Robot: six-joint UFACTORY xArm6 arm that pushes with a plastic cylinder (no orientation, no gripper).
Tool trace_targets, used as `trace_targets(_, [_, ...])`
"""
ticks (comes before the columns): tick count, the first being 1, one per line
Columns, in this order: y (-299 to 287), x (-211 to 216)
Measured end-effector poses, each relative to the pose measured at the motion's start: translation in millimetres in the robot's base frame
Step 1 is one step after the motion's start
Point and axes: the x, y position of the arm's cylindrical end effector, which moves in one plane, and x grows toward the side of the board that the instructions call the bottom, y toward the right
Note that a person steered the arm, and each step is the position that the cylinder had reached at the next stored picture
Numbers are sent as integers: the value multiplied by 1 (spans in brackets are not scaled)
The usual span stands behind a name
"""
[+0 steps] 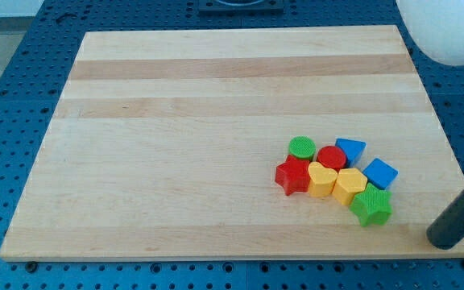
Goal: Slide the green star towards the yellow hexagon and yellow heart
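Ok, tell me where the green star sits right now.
The green star sits at the lower right of the board, touching the yellow hexagon on its upper left, just below the blue block; my tip lies to its right.

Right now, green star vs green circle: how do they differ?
The green star is pointed and a brighter green; the green circle is round and darker. The star sits at the cluster's bottom right, touching the yellow hexagon; the circle sits at its top left, beside the red star. The star is far nearer my tip. Both lie flat.
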Motion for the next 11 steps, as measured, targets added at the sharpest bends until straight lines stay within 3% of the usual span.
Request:
trace_targets(2, [-6,-27])
trace_targets(5, [-21,-26])
trace_targets(11, [-111,-15])
